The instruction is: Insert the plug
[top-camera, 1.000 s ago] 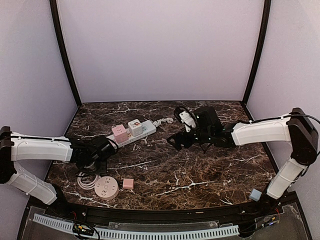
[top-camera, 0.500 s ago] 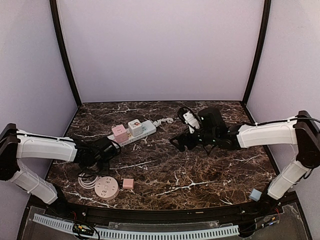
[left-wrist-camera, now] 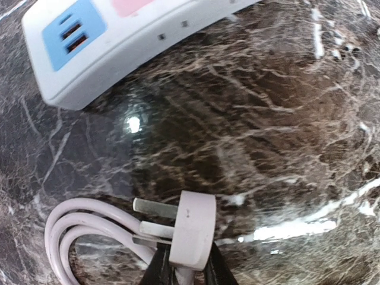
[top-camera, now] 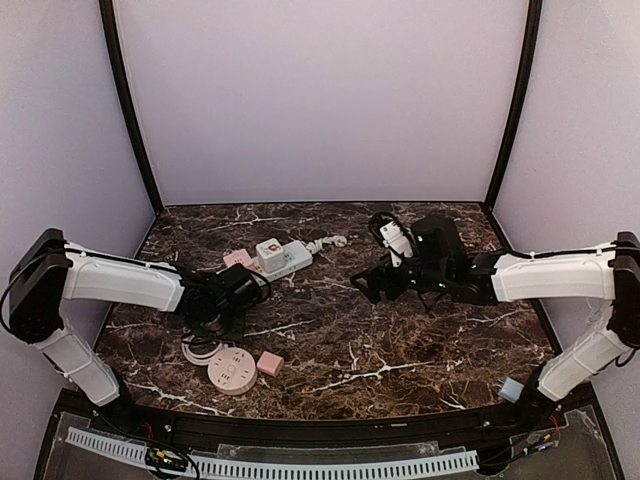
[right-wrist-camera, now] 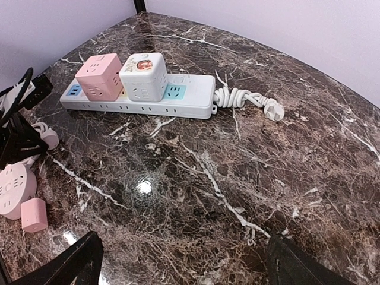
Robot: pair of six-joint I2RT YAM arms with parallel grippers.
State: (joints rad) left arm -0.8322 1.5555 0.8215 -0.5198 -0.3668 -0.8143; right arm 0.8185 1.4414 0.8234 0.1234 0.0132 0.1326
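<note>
Pinching the white plug (left-wrist-camera: pixel 193 228) tight in the left pincer (left-wrist-camera: pixel 184 270), with the metal pins sticking out sideways, low over the dark desk (left-wrist-camera: pixel 267 119). Trailing the looped white cord (left-wrist-camera: pixel 71 231) behind. Coming closer to the white power strip (left-wrist-camera: pixel 136 41) than a second ago, now hanging near its blue end. Pulling the round pink socket (top-camera: pixel 230 373) and the small pink block (top-camera: pixel 270 362) along a little too. Keeping the right pincer (right-wrist-camera: pixel 184 267) wide apart, holding nothing, and backing off to the right, away from the strip. Probably getting nearer to a free hole; still needing to turn the pins toward the strip, line up, and push in.
</note>
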